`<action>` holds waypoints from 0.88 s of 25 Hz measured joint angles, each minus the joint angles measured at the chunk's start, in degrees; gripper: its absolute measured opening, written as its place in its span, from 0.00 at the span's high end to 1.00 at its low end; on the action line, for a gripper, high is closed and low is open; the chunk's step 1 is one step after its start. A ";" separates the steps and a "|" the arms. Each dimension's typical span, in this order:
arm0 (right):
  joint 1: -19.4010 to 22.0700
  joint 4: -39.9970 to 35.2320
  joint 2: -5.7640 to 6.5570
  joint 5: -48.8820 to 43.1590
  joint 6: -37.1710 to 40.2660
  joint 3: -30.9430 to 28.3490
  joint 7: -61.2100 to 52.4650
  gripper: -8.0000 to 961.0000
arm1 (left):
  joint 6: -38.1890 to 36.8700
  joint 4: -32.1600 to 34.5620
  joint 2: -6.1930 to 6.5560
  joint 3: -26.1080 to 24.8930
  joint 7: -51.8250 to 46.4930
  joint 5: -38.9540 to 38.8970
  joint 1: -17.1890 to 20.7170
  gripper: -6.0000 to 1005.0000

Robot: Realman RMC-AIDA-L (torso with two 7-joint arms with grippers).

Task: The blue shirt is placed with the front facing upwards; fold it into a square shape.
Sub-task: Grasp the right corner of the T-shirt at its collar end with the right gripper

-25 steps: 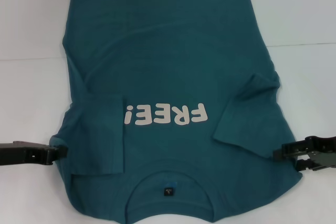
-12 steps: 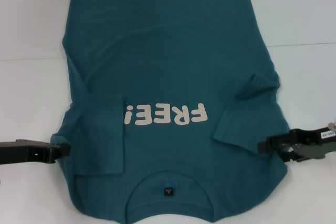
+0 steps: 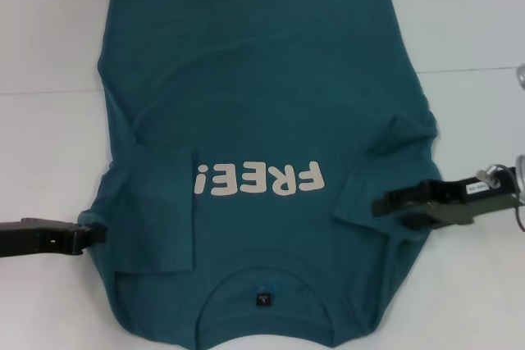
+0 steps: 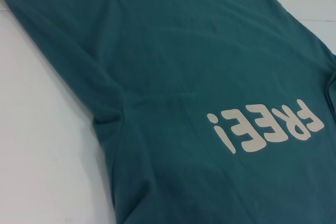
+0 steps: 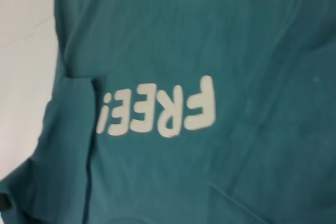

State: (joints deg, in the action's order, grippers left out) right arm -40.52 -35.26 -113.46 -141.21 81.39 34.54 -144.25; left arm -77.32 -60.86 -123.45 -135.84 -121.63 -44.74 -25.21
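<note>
The blue shirt [image 3: 262,104] lies flat on the white table, chest up, its white "FREE!" lettering [image 3: 258,179] upside down to me and the neck label [image 3: 262,298] near my edge. Both sleeves are folded inward over the chest. My left gripper [image 3: 97,234] is shut on the shirt's left shoulder edge. My right gripper [image 3: 379,205] is open at the right shoulder edge, which lies pulled in over the body, beside the folded right sleeve [image 3: 394,161]. Both wrist views show shirt fabric [image 4: 184,51] [image 5: 236,35], lettering and some of the white table.
The white table [image 3: 49,38] surrounds the shirt, with bare surface to the left, right and far side. A small metallic object [image 3: 520,78] shows at the right border. The shirt's collar end lies close to the table's near edge.
My right gripper has travelled left, toward the shirt's middle, dragging the right shoulder corner inward with it. The left gripper has stayed almost in place.
</note>
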 joint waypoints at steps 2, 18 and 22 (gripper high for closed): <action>-0.65 1.02 -0.04 0.88 -0.81 0.09 0.58 0.12 | 0.01 0.34 0.10 -0.16 0.16 0.00 -0.15 0.99; 3.03 -2.34 3.72 5.64 5.46 -0.35 0.30 0.12 | -0.02 1.02 0.61 -0.21 0.25 0.01 -0.55 0.99; 5.84 -4.18 4.64 5.65 8.59 -0.36 0.29 0.12 | -0.20 1.02 0.59 -0.21 0.25 0.01 -0.54 0.99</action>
State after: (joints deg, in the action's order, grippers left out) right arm -34.68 -39.44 -108.82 -135.55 89.97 34.18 -143.96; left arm -77.51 -59.84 -122.86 -136.05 -121.38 -44.73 -25.75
